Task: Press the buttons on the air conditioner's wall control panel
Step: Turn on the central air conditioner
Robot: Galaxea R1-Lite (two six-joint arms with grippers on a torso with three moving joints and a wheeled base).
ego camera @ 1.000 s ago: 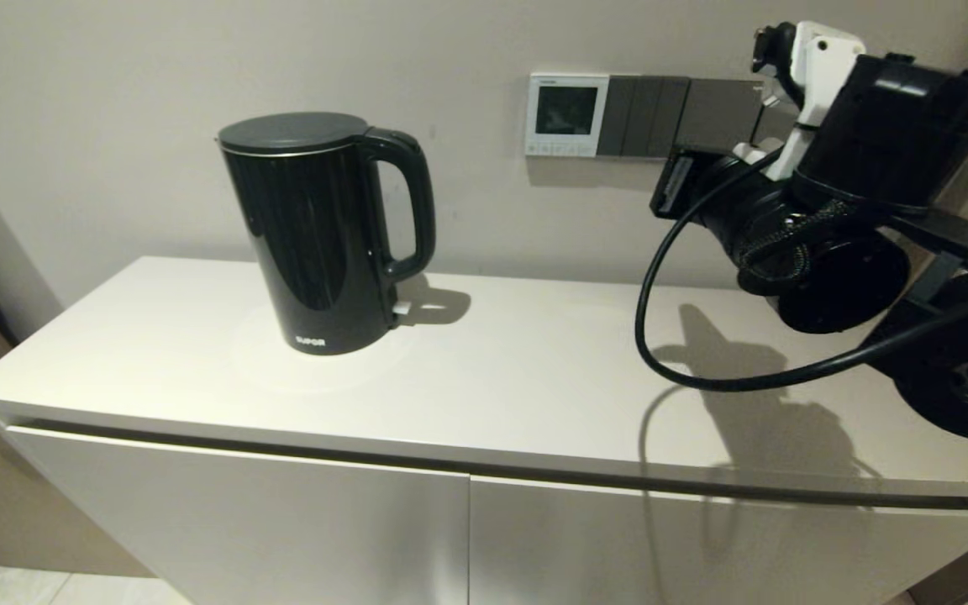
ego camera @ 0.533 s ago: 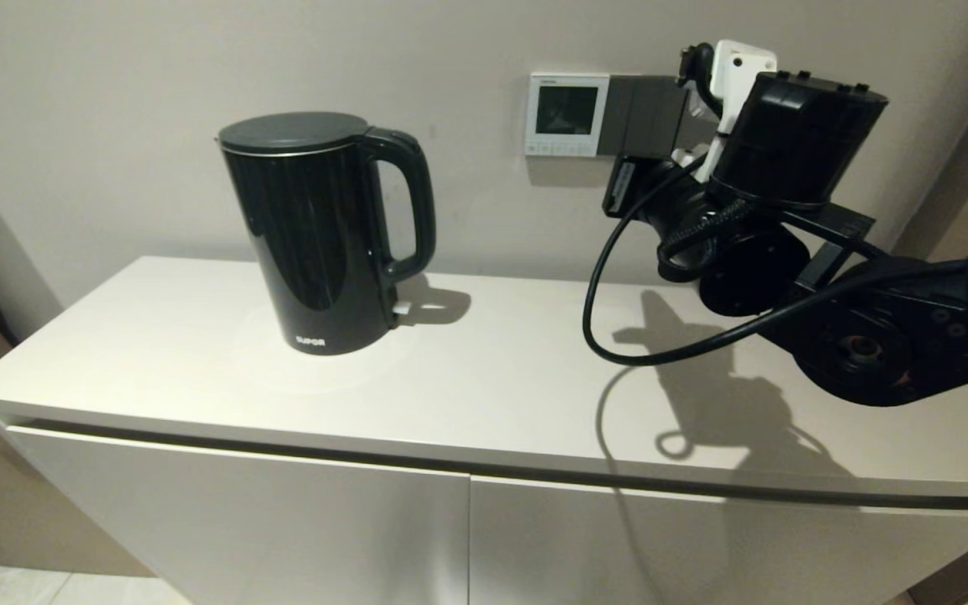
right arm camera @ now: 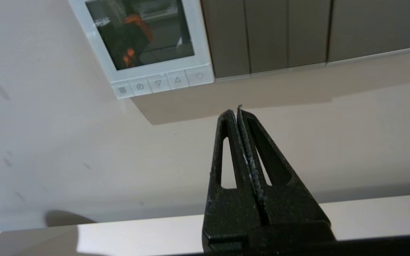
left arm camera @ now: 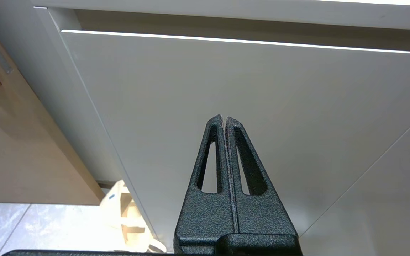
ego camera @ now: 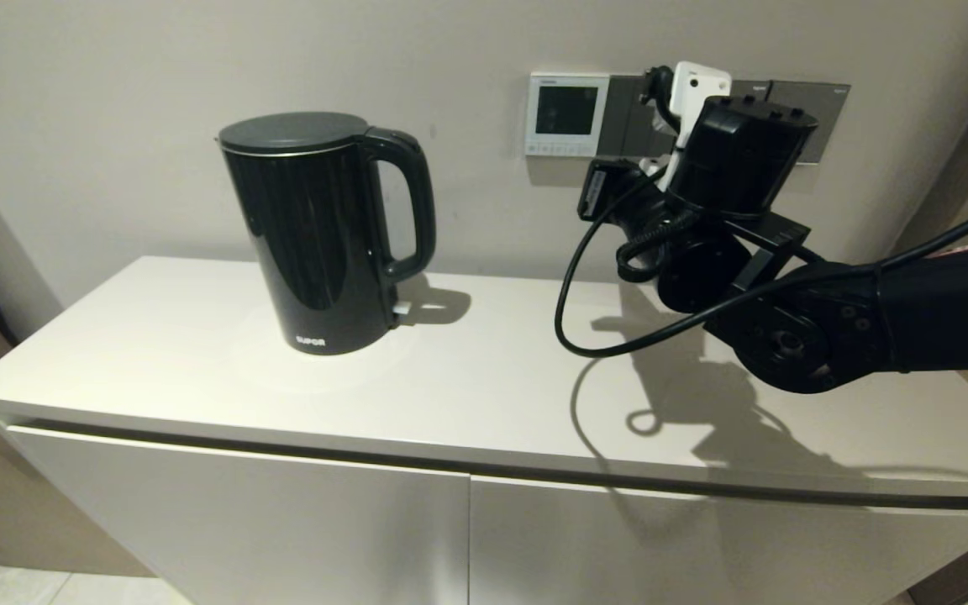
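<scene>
Right gripper (right arm camera: 238,111) has fingers pressed together, nothing held, tips pointed at bare wall just under the air conditioner's wall control panel (right arm camera: 144,39). The buttons (right arm camera: 160,82) sit above the tips and off toward the kettle (ego camera: 320,231) side, no contact. Left gripper (left arm camera: 224,120) also closed, empty, parked facing the cabinet door (left arm camera: 226,89).

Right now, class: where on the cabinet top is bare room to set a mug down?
Bare patches: left of the kettle, and between it and the looping cable. Crowded: the right end, where the right arm's shut fingers point below the wall panel.
</scene>
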